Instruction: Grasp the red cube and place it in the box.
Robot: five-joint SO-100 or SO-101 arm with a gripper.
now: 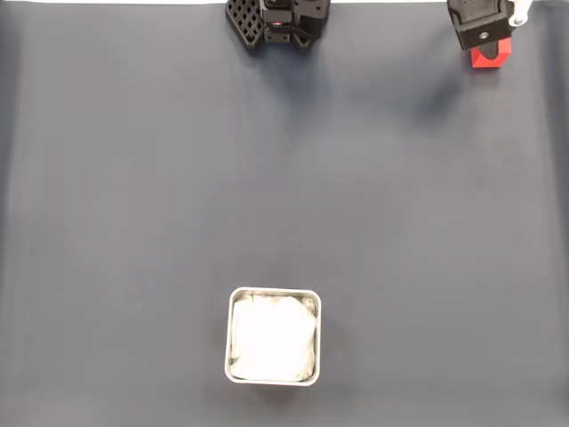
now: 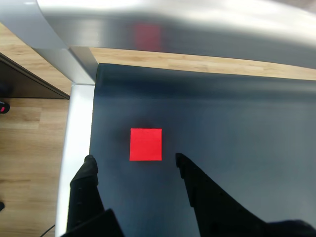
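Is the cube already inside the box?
No. In the fixed view the cube sits at the top right, far from the box.

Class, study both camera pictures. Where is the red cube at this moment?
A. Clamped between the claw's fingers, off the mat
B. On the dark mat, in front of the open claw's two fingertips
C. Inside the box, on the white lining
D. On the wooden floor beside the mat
B. In the wrist view the red cube lies flat on the dark mat, just ahead of the open claw, touched by neither finger.
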